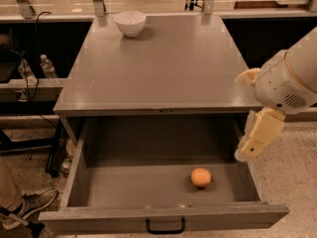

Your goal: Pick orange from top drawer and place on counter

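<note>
The orange (pixel 200 177) lies on the floor of the open top drawer (pixel 163 215), right of centre and near the front panel with its small black handle (pixel 165 227). The grey counter (pixel 161 63) spreads above the drawer. My gripper (pixel 253 138) hangs from the white arm (pixel 287 81) at the right, above the drawer's right wall. It is up and to the right of the orange, apart from it and holding nothing.
A white bowl (pixel 130 23) stands at the counter's back left. A plastic bottle (pixel 47 66) and cables sit on a shelf at the left. A person's shoe (pixel 29 202) is on the speckled floor at the lower left.
</note>
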You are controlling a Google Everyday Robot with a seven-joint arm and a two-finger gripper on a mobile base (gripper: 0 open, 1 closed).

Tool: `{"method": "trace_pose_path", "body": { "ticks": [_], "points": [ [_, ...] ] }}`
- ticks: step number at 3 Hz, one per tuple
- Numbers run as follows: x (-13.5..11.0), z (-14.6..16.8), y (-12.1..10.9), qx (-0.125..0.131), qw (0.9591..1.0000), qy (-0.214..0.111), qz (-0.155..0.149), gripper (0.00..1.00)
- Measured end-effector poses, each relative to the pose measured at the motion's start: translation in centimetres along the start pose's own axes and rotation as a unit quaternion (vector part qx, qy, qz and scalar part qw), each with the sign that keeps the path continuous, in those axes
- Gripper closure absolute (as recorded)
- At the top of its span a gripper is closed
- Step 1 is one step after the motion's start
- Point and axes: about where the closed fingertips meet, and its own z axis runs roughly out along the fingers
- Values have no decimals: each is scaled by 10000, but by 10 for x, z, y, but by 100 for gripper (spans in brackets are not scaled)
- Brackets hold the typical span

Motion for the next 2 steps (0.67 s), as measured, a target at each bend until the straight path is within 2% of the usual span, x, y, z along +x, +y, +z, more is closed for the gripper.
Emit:
{"method": "trace_pose_path", "body": {
  "ticks": [1,2],
  "points": [
    [4,32,11,-165,9991,-397,-19,0],
    [9,77,15,-698,9948,-742,69,0]
  ]
}}
